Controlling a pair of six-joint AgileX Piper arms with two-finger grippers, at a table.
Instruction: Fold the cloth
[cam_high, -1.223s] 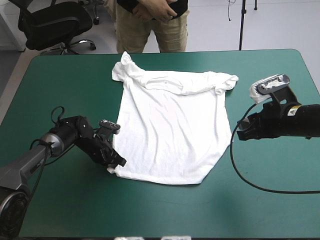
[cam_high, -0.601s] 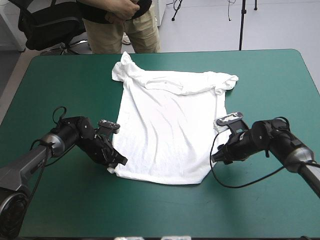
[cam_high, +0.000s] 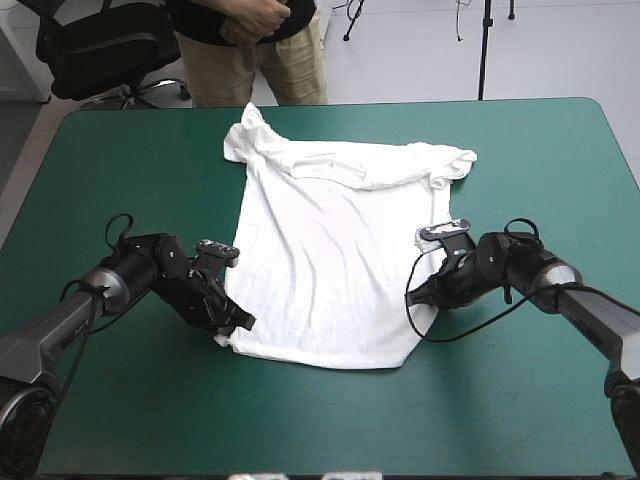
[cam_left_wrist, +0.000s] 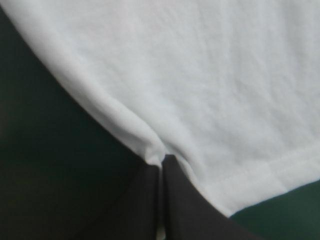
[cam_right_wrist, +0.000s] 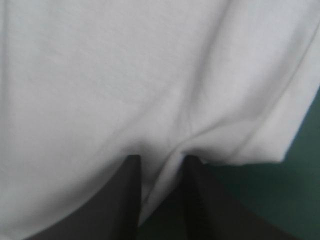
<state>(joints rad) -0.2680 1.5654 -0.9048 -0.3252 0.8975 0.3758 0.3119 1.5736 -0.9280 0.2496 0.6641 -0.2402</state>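
On the teal-green table (cam_high: 520, 150), the T-shirt (cam_high: 340, 260) lies spread flat at the middle, collar and sleeves toward the far edge and hem toward the near edge. No fold has been made yet. The sleeves are bunched in near the collar, and the body shows only shallow creases.

Both arms are at the cloth's near end. The left gripper (cam_high: 235, 325) sits at the near-left hem corner; its wrist view shows the black fingers pressed together with the hem's edge pinched between them. The right gripper (cam_high: 415, 298) is at the right side edge, a little up from the hem. Its fingers are drawn narrow around a ridge of cloth that puckers toward them — still closing, not yet a grip like the left's.

By this reading the grasps are the only step in hand. Lifting, carrying the hem over and every later fold are still to do.

Earlier, the right arm hung well clear of the T-shirt, off its right side. It then swung in low toward the edge and has now reached the cloth. The left gripper has kept its place at the corner, and the T-shirt lies as it did.
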